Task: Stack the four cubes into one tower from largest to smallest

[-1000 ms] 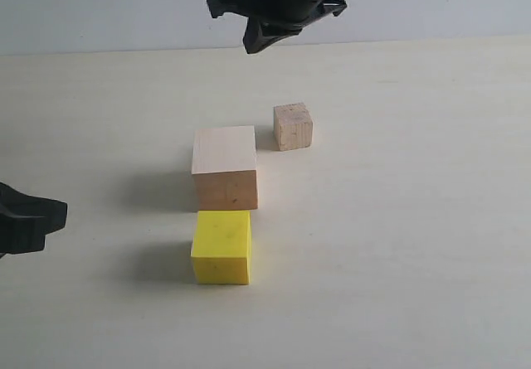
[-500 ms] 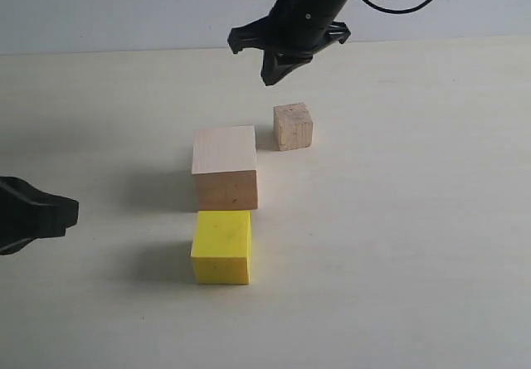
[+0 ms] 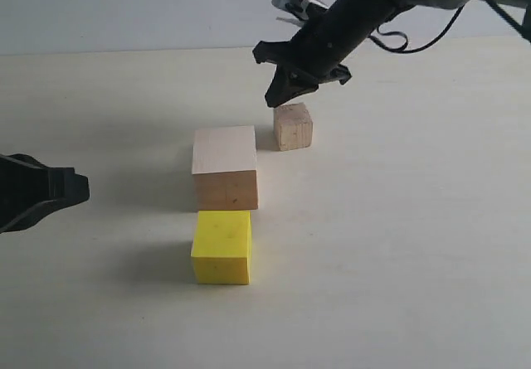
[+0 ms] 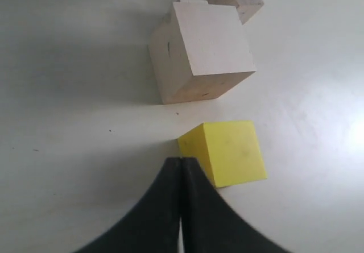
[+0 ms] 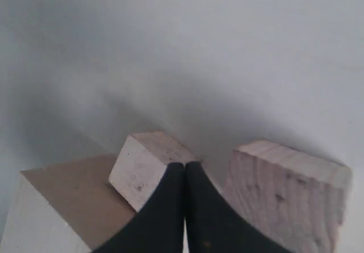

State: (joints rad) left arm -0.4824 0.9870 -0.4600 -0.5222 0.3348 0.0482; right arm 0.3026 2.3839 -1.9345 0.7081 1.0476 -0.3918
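Observation:
The large pale wood cube (image 3: 224,166) stands mid-table, with the yellow cube (image 3: 221,246) just in front of it. A small wood cube (image 3: 293,126) sits behind and to its right. The second small cube (image 5: 143,166) lies behind the large one; it is hidden in the exterior view and only its edge (image 4: 190,0) peeks out in the left wrist view. My right gripper (image 3: 280,97) hovers shut and empty just above and behind the small cube (image 5: 284,199), between the two small ones. My left gripper (image 3: 73,188) is shut and empty, left of the yellow cube (image 4: 224,150).
The pale table (image 3: 415,245) stretches on all sides of the cubes, with a plain wall behind. The right arm's cables (image 3: 415,37) hang over the table's back right.
The right gripper has come down and shifted right, ending close over the small wood cube. The left gripper has edged a little to the right. The cubes have stayed put.

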